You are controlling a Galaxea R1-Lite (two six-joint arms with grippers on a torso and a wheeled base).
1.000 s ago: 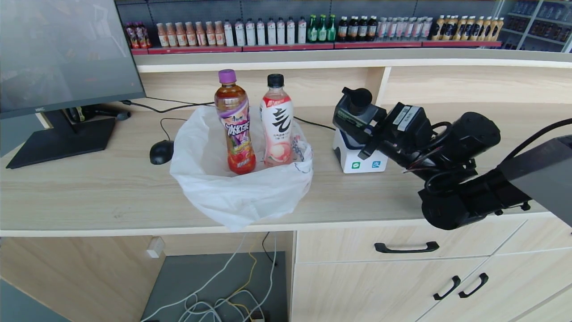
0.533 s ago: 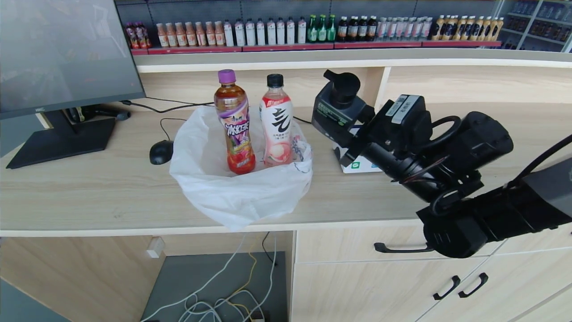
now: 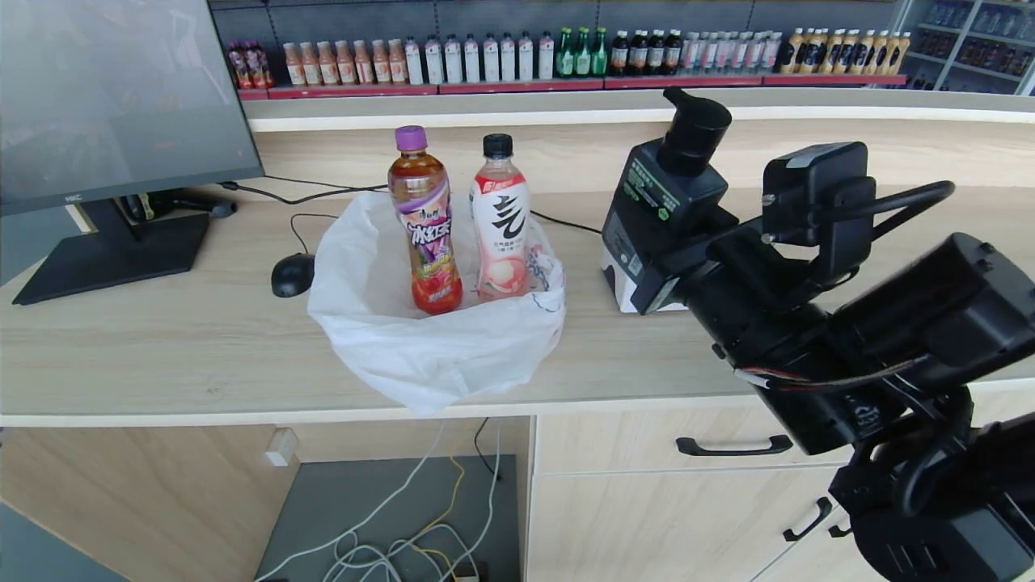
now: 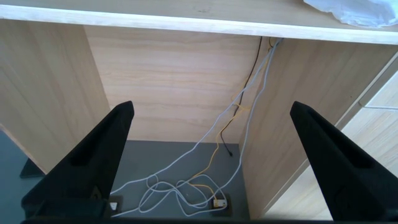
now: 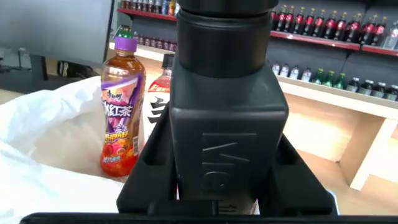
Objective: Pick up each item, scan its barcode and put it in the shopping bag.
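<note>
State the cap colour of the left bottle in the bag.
Purple cap; the head view shows it best.

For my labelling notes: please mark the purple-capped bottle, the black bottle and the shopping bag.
purple-capped bottle (image 3: 426, 238): head view, label.
black bottle (image 3: 656, 196): head view, body.
shopping bag (image 3: 437, 356): head view, front wall.

monitor (image 3: 121, 89) and mouse (image 3: 292, 275) sit on the counter (image 3: 162, 347)

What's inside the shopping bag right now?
Two upright bottles, a purple-capped bottle and a black-capped bottle, side by side. The front wall of the shopping bag hides its floor. The right gripper holds a dark bottle outside it.
</note>
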